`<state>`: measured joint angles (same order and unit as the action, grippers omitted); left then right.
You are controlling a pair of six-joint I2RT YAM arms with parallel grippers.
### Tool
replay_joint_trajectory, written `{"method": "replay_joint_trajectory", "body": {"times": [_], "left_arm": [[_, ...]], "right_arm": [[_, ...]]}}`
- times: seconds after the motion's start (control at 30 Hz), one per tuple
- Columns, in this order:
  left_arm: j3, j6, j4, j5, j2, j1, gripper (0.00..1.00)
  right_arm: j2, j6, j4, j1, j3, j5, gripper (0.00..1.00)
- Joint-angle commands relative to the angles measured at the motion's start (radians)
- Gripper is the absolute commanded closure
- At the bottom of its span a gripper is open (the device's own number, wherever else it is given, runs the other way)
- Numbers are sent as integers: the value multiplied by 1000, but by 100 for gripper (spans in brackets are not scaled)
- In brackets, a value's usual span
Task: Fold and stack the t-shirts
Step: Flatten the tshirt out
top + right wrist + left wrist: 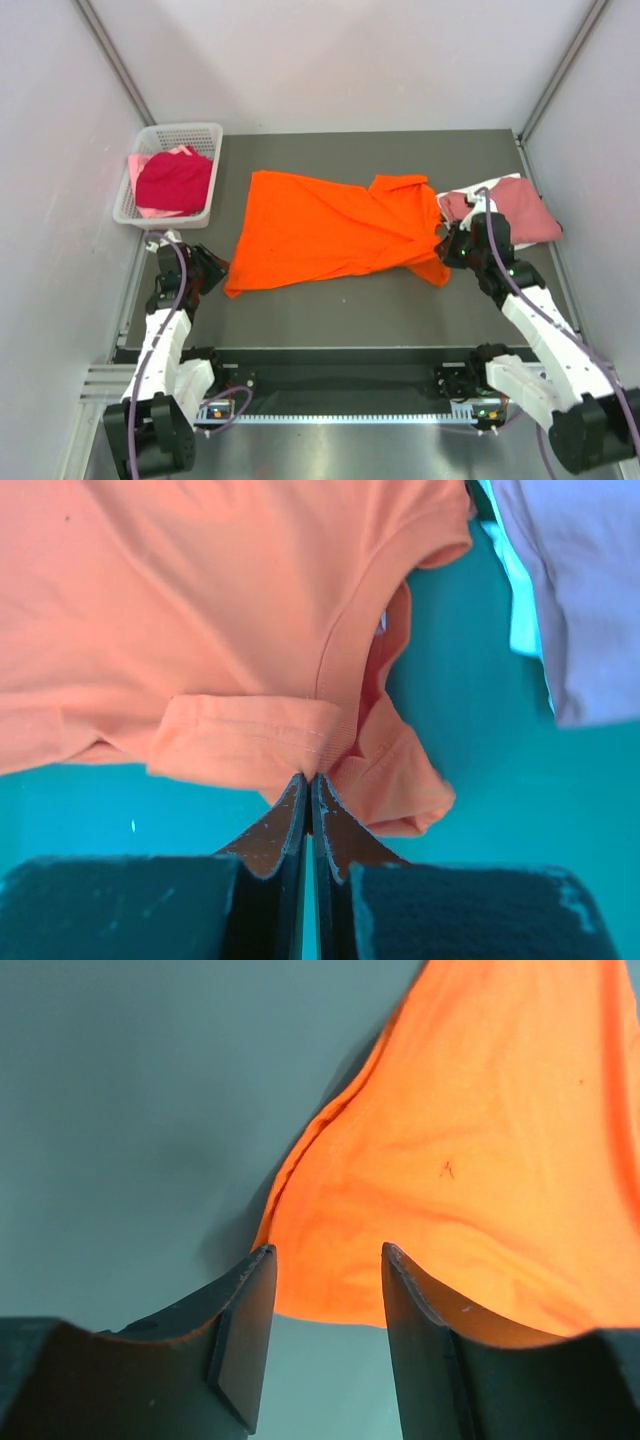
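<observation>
The bright orange t-shirt (330, 230) lies spread and rumpled across the middle of the table. My left gripper (218, 272) is open just off the shirt's near left corner; in the left wrist view the gripper (325, 1250) has that corner (480, 1160) right in front of the tips, with nothing between the jaws. My right gripper (447, 245) is at the shirt's right end. In the right wrist view it (310, 777) is shut on a fold of the orange hem (240, 745) beside the collar. A folded dusty rose t-shirt (520, 212) lies at the right on something white.
A white lattice basket (180, 130) stands at the back left with a crimson t-shirt (175, 180) on top of a pale pink one (158, 212). White walls close in the table on three sides. The rose shirt's edge shows at the top right of the right wrist view (590, 590).
</observation>
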<state>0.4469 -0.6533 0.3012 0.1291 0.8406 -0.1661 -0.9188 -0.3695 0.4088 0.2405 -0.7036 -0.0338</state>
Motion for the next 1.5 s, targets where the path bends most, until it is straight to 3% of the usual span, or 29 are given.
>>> {"method": "replay_joint_trajectory", "body": {"times": [0.0, 0.17, 0.23, 0.3, 0.47, 0.6, 0.83, 1.03, 1.13, 1.23, 1.27, 1.37, 1.4, 1.47], "left_arm": [[-27, -19, 16, 70, -32, 13, 49], [-56, -23, -8, 138, -29, 23, 49], [-54, -19, -27, 155, -11, 37, 40], [-40, -12, -53, 155, 47, 48, 39], [54, -13, -129, 137, 228, 123, 35], [176, 7, -113, 15, 388, 304, 34], [332, 29, -85, -48, 676, 321, 34], [403, 35, -74, -80, 799, 323, 35], [430, 49, -74, -71, 862, 321, 42], [438, 58, -77, -59, 877, 318, 69], [428, 54, -85, -63, 867, 318, 73], [368, 32, -109, -72, 781, 309, 74], [349, 29, -112, -72, 755, 307, 79], [288, 11, -122, -60, 662, 304, 100]], "right_arm": [[133, -31, 79, 8, 32, 28, 100], [299, -112, 102, 10, 50, 221, 100], [327, -123, 84, 8, 61, 236, 100], [337, -120, 52, 8, 75, 212, 100], [215, -94, 48, 8, 79, 131, 100], [164, -83, 21, 8, 98, 100, 100], [115, -78, -27, 8, 112, 80, 100], [18, -66, -83, 6, 101, 71, 100], [-29, -62, -117, 6, 92, 43, 100], [-71, -49, -110, 8, 67, -26, 100], [-72, -48, -93, 8, 64, -41, 100], [-16, -55, -41, 11, 62, -83, 100], [10, -60, -19, 16, 67, -90, 100], [90, -80, 52, 28, 82, -115, 100]]}}
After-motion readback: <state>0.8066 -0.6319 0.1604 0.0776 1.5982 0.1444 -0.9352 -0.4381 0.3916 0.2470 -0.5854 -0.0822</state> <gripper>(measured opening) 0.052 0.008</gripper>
